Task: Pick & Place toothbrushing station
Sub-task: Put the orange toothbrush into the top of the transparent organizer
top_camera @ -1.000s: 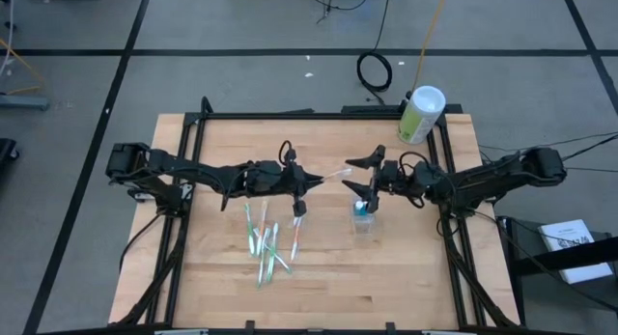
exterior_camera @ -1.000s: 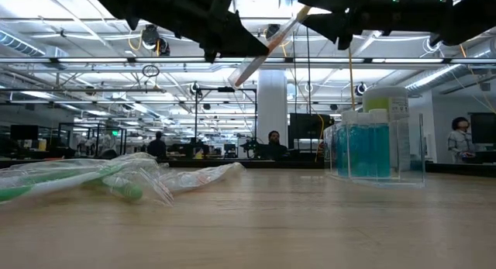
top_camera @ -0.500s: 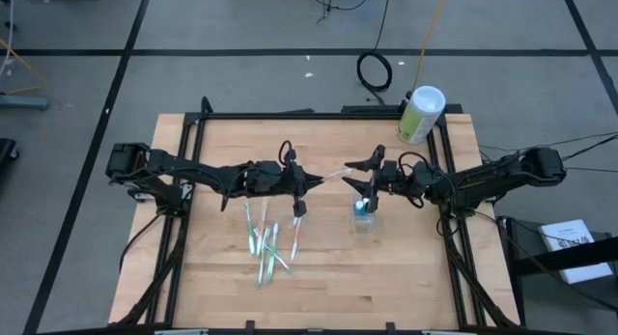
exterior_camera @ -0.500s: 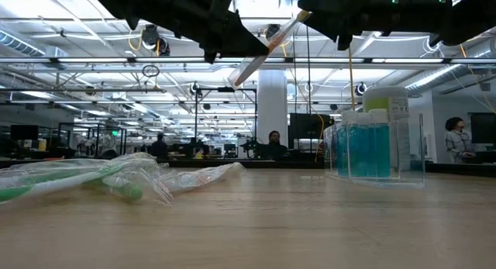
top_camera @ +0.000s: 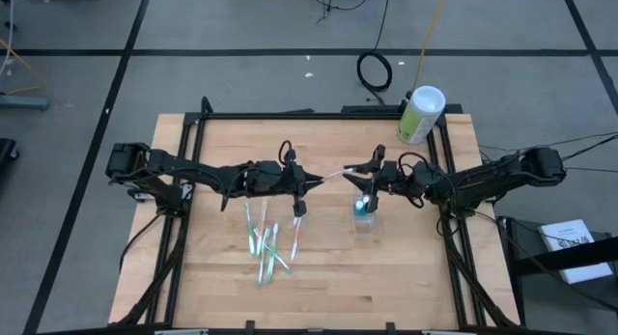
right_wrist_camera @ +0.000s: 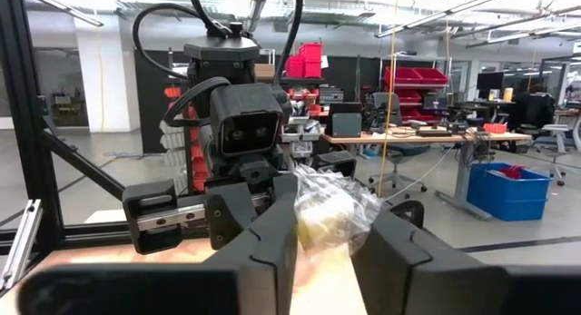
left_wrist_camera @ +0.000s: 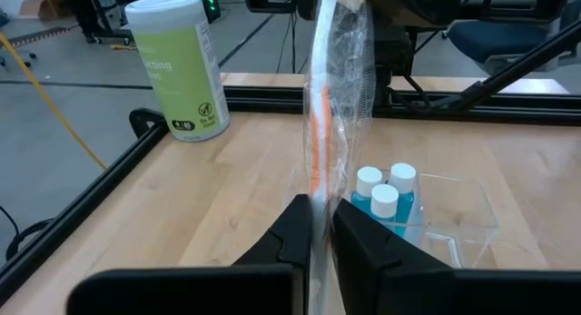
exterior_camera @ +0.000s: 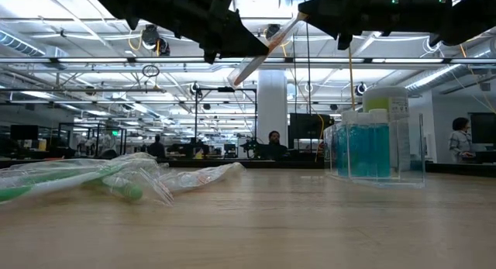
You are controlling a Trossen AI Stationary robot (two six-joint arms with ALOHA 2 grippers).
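Observation:
A toothbrush in a clear wrapper [top_camera: 331, 174] hangs in the air between my two grippers, above the middle of the table. My left gripper [top_camera: 307, 181] is shut on its left end. My right gripper [top_camera: 359, 174] is closing its fingers around its right end. In the low view the toothbrush [exterior_camera: 265, 46] slants up toward the right gripper. Just near of the right gripper stands the clear cup [top_camera: 364, 219] with blue white-capped tubes [left_wrist_camera: 381, 192] inside. Several more wrapped toothbrushes [top_camera: 263, 240] lie flat on the table near the left gripper. My left gripper pinches the wrapped toothbrush's left end [left_wrist_camera: 318, 201] between its two fingers. The fingers come roughly level from the table's left and lie along the toothbrush. The toothbrush is lifted clear of the table. My right gripper has the crumpled wrapper at the toothbrush's other end [right_wrist_camera: 327, 215] between its two fingers [right_wrist_camera: 272, 238]. It comes from the table's right, pointing toward the left gripper.
A pale-green canister with a white lid [top_camera: 420, 114] stands at the table's far right corner. A black frame [top_camera: 319, 114] runs around the tabletop. Bare wood lies along the near edge [top_camera: 386, 287].
My right gripper is closing its fingers from wide open onto the right end of the toothbrush. Both arms and the toothbrush have kept their place.

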